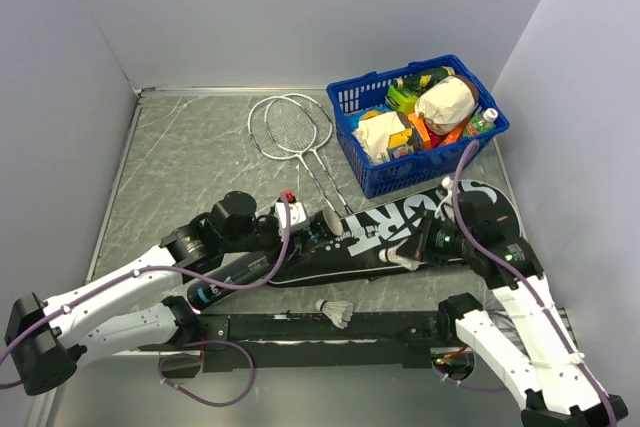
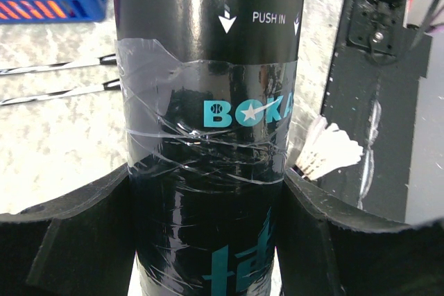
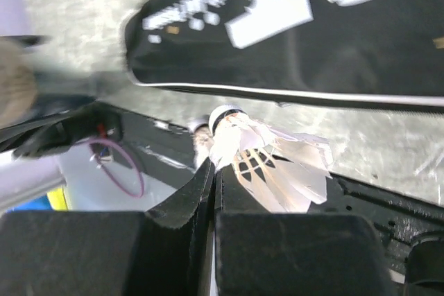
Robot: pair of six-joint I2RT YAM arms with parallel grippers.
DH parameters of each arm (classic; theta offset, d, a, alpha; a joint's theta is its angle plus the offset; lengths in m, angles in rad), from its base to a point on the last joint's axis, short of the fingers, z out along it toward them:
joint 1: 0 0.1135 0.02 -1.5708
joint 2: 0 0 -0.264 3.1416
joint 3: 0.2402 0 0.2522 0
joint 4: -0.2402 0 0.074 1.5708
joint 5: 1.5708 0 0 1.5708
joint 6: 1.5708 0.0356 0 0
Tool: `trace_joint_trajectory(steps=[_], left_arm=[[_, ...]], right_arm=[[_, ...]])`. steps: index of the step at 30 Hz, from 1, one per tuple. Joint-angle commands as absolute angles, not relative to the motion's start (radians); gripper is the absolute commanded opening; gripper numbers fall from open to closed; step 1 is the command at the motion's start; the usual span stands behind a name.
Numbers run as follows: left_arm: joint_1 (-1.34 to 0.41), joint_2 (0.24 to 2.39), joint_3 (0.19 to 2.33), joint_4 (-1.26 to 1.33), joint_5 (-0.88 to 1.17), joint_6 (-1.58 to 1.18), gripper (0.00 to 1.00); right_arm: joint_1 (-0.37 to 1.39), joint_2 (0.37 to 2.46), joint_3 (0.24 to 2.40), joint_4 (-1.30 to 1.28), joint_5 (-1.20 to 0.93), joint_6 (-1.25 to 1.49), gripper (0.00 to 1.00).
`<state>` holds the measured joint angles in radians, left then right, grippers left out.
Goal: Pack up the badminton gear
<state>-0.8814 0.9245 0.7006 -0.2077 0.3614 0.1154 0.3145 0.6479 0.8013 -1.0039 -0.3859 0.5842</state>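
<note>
The dark tube [image 1: 230,280] is held slanted above the table, and my left gripper [image 1: 258,259] is shut on its body. In the left wrist view both pads [image 2: 83,233] press the taped tube [image 2: 208,88], whose open "PUSH IN" end points away. My right gripper [image 3: 214,171] is shut on the feather edge of a white shuttlecock [image 3: 267,154] just above the black bag [image 3: 312,53]. From above, that shuttlecock [image 1: 402,261] sits by the bag [image 1: 400,227] lettered "SPORT". A second shuttlecock [image 1: 335,312] lies on the black rail. Two rackets [image 1: 290,127] lie at the back.
A blue basket [image 1: 400,175] full of groceries stands at the back right, close to the bag's wide end. The black rail [image 1: 290,329] runs between the arm bases. Grey walls close in both sides of the table.
</note>
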Motion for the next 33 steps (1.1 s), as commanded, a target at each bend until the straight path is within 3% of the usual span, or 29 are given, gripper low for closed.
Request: trace_joint_trajectory(steps=[1,15,33], left_arm=[[-0.894,0.943,0.724,-0.190,0.425,0.135,0.01],[-0.954,0.946,0.715,-0.192,0.456,0.160,0.01],[-0.962,0.933,0.716,-0.193,0.457,0.164,0.01]], right_arm=[[0.322,0.686,0.964,-1.038,-0.462,0.462,0.00],[0.359,0.822,1.155,-0.973,-0.736,0.322,0.00],[0.617,0.953,1.120,-0.738,-0.660,0.462,0.00]])
